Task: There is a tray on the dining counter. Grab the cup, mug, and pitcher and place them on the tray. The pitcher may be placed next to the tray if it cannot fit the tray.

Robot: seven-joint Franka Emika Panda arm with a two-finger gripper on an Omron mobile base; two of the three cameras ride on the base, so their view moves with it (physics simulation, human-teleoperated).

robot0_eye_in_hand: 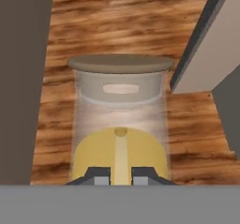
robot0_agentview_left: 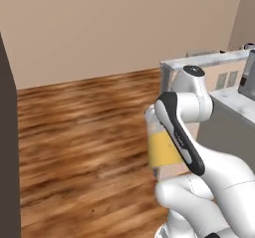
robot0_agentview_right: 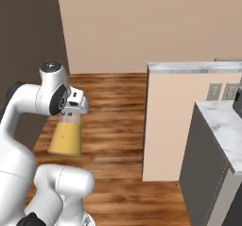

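I have the pitcher [robot0_agentview_right: 66,134] in the air, hanging under the gripper [robot0_agentview_right: 72,112], over the wooden floor [robot0_agentview_left: 84,127] and not above any counter. In the hand view the two finger tips [robot0_eye_in_hand: 97,175] stand close together at the bottom, on either side of the pitcher's handle, so I judge the pincer is clamped on the handle. Its brown cork lid [robot0_eye_in_hand: 120,63] is in place and the orange liquid fills the lower part.

The long axis of the pitcher is about upright in both base views — the wide bottom is down, the narrow top is up. That matters, because the liquid must not tip.

What the next move turns on is direction. The marble-topped counter [robot0_agentview_right: 222,121] with the grey base lies to the robot's right and ahead, well apart from the pitcher, with a beige wall end [robot0_agentview_right: 168,121] between. The tray I cannot find from here, so I think the base must drive or turn toward that side first — the load stays upright while it goes.
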